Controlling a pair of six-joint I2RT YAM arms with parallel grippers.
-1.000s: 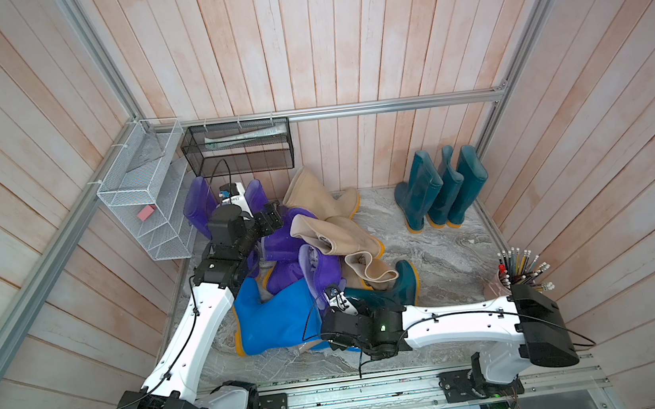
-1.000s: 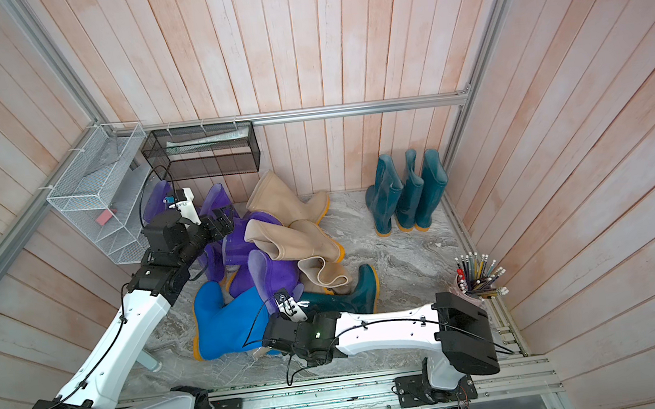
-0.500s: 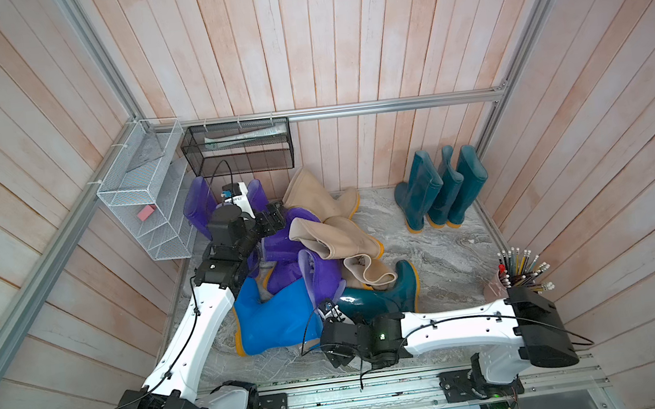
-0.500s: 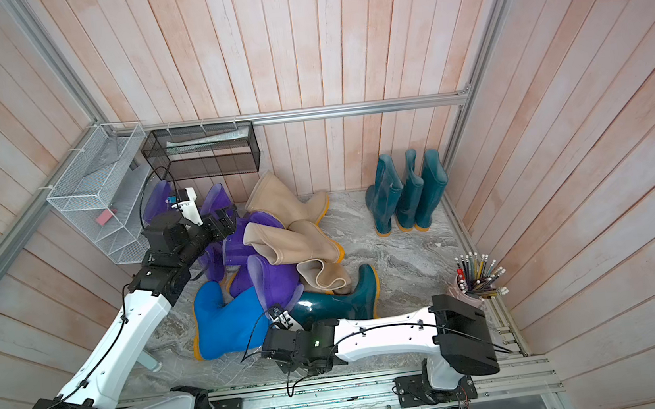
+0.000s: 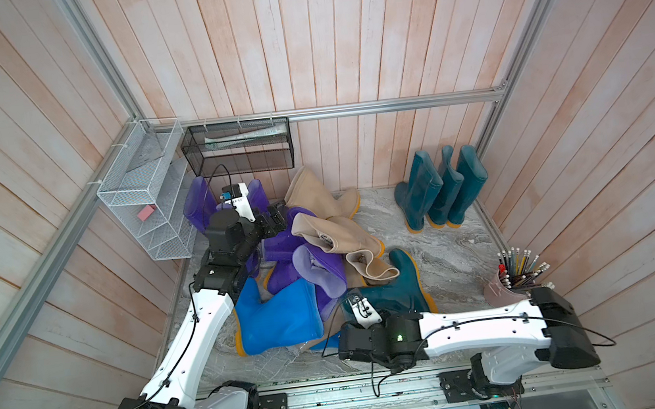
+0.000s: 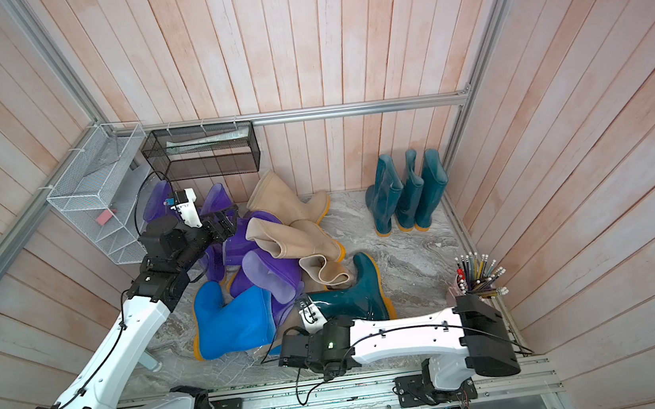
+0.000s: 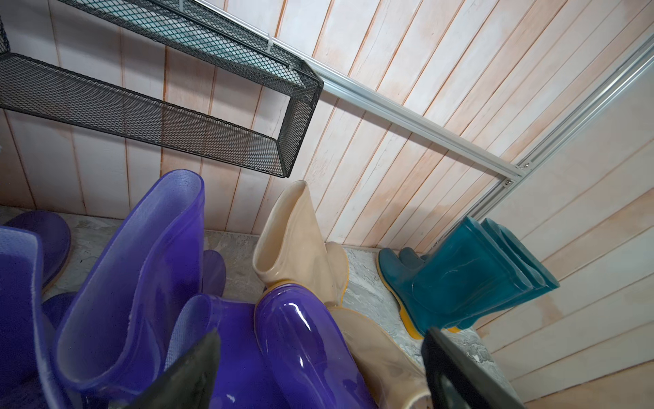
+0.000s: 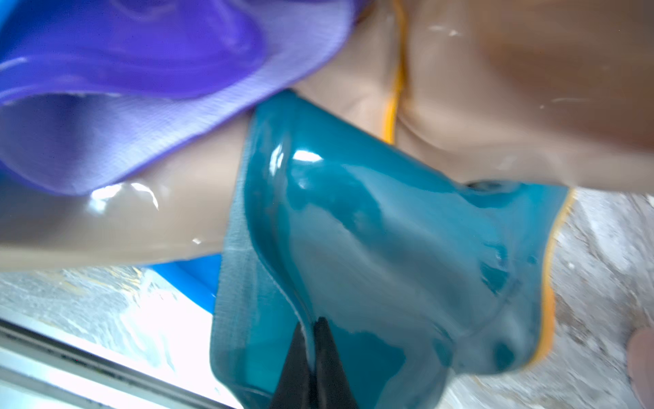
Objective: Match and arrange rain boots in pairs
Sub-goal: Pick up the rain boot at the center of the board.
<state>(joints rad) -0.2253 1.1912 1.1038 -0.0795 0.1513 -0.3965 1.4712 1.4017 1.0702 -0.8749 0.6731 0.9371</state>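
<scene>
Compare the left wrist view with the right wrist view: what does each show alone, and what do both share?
Left wrist only: the black mesh shelf, the upright teal boots, and the left gripper, open. Right wrist only: the right gripper shut on the rim of the lying teal boot, plus a sliver of blue boot. Both: purple boots, beige boots and the marbled floor.

Mock boot-room cell in a robotics lab.
Pale pink wood-plank walls (image 5: 341, 38) in silver aluminium frame rails (image 5: 390, 104); grey marbled floor (image 5: 455, 250); white wire-mesh wall shelf (image 5: 143, 200), black wire-mesh wall shelf (image 5: 238, 157); glossy rubber rain boots (image 5: 341, 233); two white robot arms (image 5: 202, 334) on a metal base rail (image 5: 337, 395).
</scene>
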